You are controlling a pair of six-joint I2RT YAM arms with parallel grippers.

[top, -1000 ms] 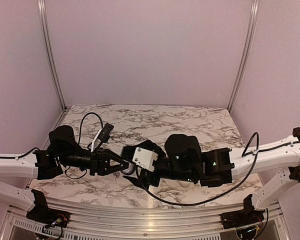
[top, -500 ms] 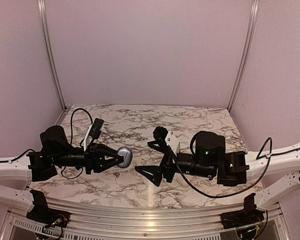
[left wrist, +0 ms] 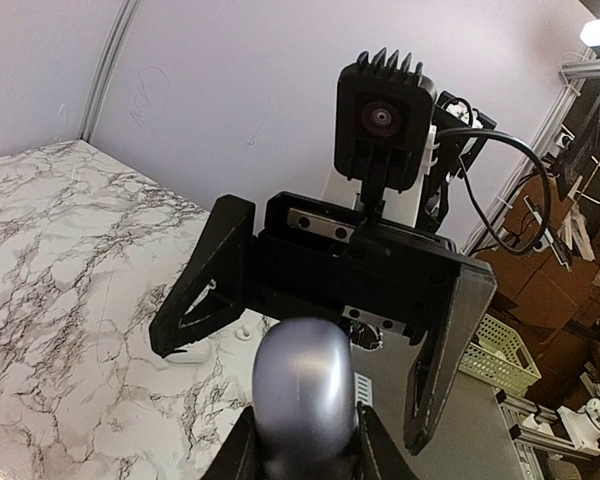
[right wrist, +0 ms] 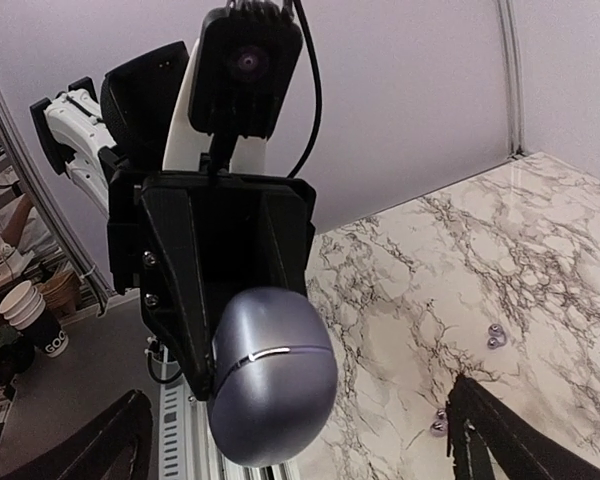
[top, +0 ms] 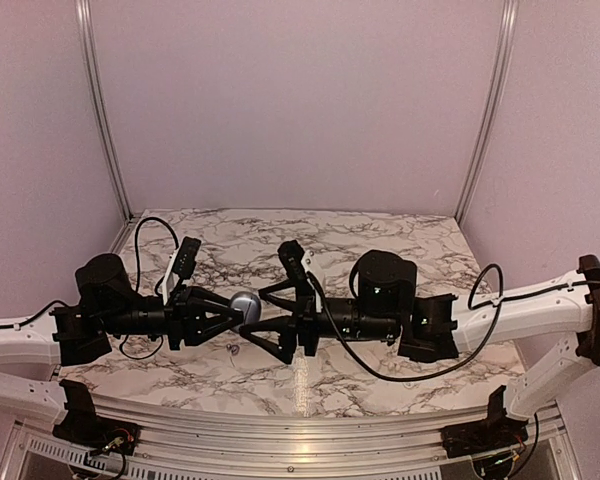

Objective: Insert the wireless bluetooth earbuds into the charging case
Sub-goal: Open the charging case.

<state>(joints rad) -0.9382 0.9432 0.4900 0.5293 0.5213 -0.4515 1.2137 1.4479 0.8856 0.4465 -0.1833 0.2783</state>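
The left gripper (left wrist: 308,455) pinches the charging case (right wrist: 272,375) and holds it above the marble table (top: 400,250); its lid looks closed. Facing the case, the right gripper (right wrist: 295,440) has its fingers spread wide and apparently touches nothing. The 2 wireless bluetooth earbuds (right wrist: 495,336) lie on the table below the case. Opening the lid seems next: meet the seam squarely with 1 fingertip and pry gently, so the case doesn't twist from the pinch

charging case (right wrist: 270,375): glossy grey-lavender, one thin pale seam line | earbuds (right wrist: 496,336): dark grey, shiny | left gripper (top: 238,312): black | right gripper (top: 258,316): black | arm links (top: 525,300): white | table (top: 400,250): white marble, grey-black veining | walls (top: 300,100): pale lilac | corner posts (top: 102,110): silver
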